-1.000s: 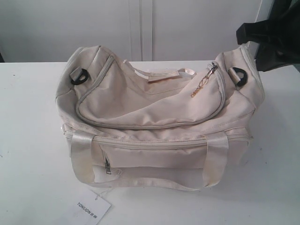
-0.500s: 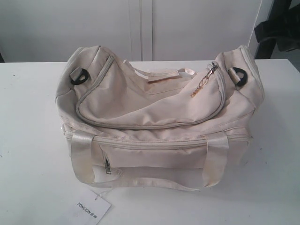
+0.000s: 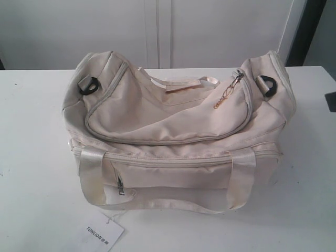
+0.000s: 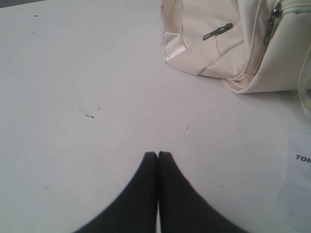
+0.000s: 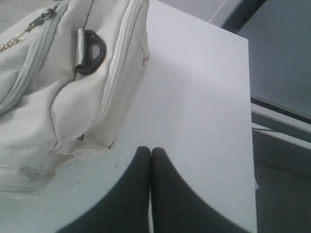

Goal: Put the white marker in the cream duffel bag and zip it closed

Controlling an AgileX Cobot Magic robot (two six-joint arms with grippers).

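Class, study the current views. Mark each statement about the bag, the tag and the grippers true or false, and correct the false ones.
1. The left gripper is shut and holds nothing. True.
2. A paper tag lies on the table in front of the cream duffel bag. True.
3. The white marker lies beside the bag. False: no marker shows in any view.
4. The right gripper grips the bag's black ring. False: it is shut on nothing, over the table, apart from the bag.
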